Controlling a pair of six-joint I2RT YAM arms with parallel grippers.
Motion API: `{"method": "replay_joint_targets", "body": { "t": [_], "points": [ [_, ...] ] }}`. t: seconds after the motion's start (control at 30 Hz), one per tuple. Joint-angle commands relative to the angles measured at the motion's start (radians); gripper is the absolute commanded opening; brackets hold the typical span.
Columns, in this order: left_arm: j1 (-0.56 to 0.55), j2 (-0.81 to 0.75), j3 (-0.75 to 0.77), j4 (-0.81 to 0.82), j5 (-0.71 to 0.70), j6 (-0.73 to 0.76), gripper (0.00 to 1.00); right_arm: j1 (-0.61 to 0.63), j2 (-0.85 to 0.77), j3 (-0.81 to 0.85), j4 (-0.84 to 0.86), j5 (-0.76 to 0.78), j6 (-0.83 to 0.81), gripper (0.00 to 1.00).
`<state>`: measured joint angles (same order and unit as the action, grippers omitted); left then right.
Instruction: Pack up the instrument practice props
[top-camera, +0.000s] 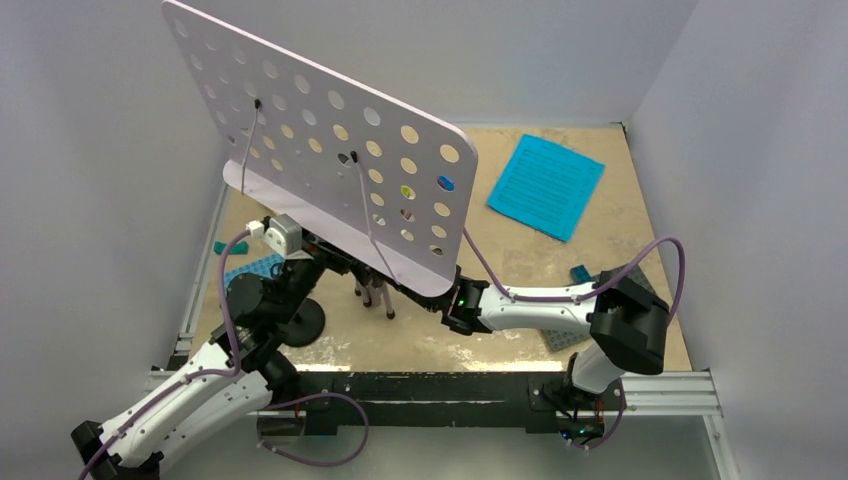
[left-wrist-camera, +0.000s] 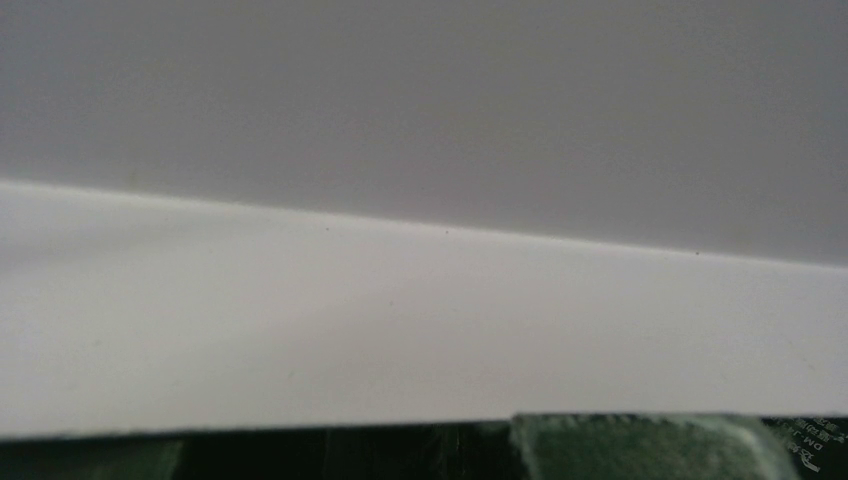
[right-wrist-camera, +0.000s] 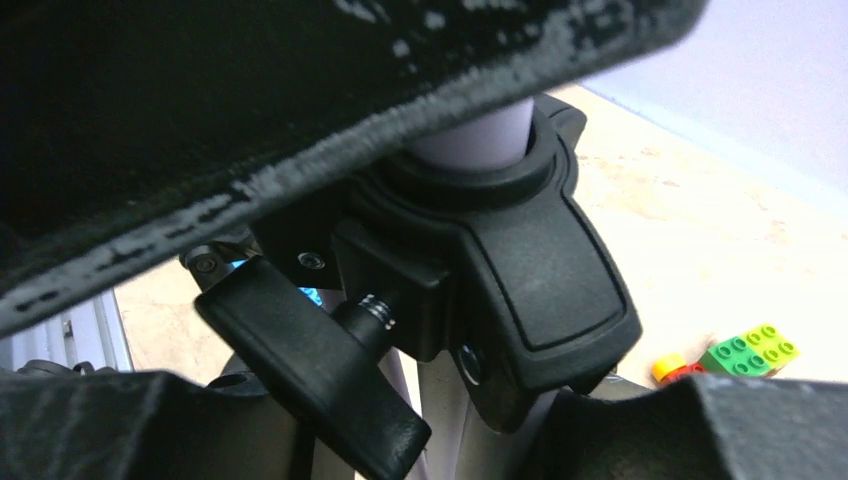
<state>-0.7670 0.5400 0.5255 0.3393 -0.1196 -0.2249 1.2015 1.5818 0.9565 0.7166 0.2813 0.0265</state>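
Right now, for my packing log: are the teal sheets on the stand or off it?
Off. The sheets lie flat on the table, right of the stand and apart from it.

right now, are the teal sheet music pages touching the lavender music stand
Apart. The top view shows the teal pages lying flat on the table, with a bare strip of it between them and the lavender music stand.
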Motion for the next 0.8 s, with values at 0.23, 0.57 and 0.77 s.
{"method": "replay_joint_targets", "body": {
  "t": [0.23, 0.57, 0.77],
  "points": [
    [-0.012, 0.021, -0.02, -0.253, 0.03, -0.074, 0.0, -0.02, -0.04, -0.036, 0.03, 0.137, -0.094, 0.31],
    [-0.012, 0.014, -0.026, -0.238, 0.054, -0.095, 0.0, -0.02, 0.003, 0.033, 0.028, 0.239, -0.069, 0.77],
    [-0.012, 0.006, -0.034, -0.234, 0.065, -0.102, 0.0, -0.02, 0.024, 0.057, 0.017, 0.166, -0.085, 0.4]
  ]
}}
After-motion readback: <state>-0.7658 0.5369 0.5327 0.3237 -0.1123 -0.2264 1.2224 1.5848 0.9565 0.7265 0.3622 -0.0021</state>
